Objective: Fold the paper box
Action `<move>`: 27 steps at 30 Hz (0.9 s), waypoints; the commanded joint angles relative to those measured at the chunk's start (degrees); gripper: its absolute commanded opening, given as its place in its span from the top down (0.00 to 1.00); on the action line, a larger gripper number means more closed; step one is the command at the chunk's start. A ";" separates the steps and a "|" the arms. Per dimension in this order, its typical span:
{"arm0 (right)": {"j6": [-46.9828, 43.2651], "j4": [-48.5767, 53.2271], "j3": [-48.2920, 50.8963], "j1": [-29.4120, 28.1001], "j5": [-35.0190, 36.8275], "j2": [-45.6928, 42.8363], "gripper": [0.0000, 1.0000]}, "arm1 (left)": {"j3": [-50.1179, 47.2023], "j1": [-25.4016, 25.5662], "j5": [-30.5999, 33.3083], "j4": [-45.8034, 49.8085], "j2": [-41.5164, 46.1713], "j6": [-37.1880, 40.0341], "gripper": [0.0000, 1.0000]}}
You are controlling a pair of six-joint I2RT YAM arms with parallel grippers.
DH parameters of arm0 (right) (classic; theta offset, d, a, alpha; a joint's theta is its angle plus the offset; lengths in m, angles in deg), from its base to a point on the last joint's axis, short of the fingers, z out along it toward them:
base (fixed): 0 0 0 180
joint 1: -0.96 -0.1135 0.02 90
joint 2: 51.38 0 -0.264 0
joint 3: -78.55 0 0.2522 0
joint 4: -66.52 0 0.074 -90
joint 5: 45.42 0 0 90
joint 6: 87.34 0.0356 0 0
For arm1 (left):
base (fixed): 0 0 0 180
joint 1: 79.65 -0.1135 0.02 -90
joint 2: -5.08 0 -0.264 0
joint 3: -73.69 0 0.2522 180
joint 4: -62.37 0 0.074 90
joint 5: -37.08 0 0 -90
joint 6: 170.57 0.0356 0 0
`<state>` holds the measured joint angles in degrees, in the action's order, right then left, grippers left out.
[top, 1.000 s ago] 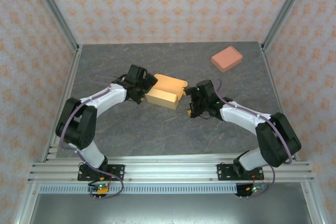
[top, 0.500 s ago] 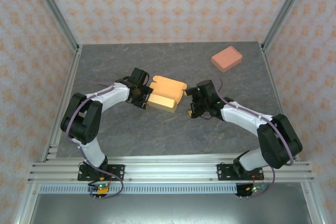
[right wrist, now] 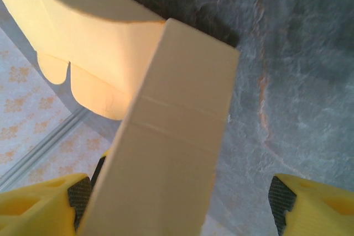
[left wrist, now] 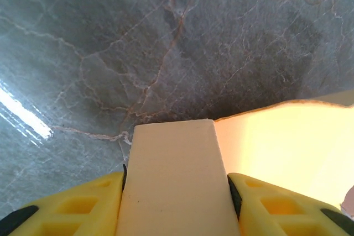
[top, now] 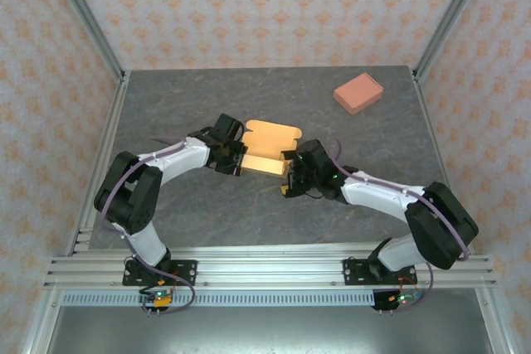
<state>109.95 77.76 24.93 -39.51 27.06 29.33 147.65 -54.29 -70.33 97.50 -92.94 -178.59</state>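
The box (top: 267,153) is lying near the middle of the table (top: 166,105), part-folded. Its yellow body is running lengthwise between my two arms, and its scalloped lid (top: 272,131) is spreading flat toward the far side.

Starting at the left, my left gripper (top: 238,157) is sitting at the box's left end. Through its wrist camera I am seeing the left flap (left wrist: 174,181) filling the gap between the yellow fingers (left wrist: 66,205), with the dark pads pressing on both its edges. I am judging that it is pinching that flap, jaws roughly half open.

At the other end, my right gripper (top: 287,174) is standing wide open around the right flap (right wrist: 166,136). The flap is leaning against one finger (right wrist: 44,203) while the other is standing well clear, so nothing is being gripped there.

Far to the right, near the back corner, a pink box (top: 358,93) is lying apart from the work.

I am reading this as the end-flap step: both end flaps are sticking out from the body, and neither is tucked in yet. Next I am wanting the left grip steadying the body, and the right jaws either shutting on their flap or pushing it inward over the opening. That is calling for a gentle, square push, since thin card risks creasing off its score line or sliding on the smooth table.
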 commanded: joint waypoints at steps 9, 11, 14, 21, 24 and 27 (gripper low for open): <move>22.08 -7.98 4.29 -0.23 8.74 -0.11 0.20 | -3.61 3.12 4.02 -0.26 3.67 -8.17 0.56; 22.77 -8.83 4.01 -0.31 8.68 0.54 0.20 | -4.01 3.61 4.36 -0.38 4.02 -9.12 0.58; 23.93 -9.89 3.91 -0.37 9.19 1.42 0.20 | -5.08 4.42 5.40 -0.62 4.97 -11.16 0.60; 24.11 -10.53 2.60 -0.75 9.94 3.00 0.51 | -6.23 5.48 6.57 -0.80 6.74 -13.16 0.60; 23.82 -11.31 2.21 -0.75 9.57 4.07 0.56 | -6.14 6.46 6.82 -1.03 7.05 -13.42 0.60; 22.76 -11.97 1.42 -0.75 8.40 5.31 0.53 | -5.91 7.21 6.80 -1.66 7.01 -13.64 0.60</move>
<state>109.95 68.62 28.34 -39.99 34.36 33.18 142.01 -48.62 -62.68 95.79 -88.06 -190.30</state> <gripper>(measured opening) 0.464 0.439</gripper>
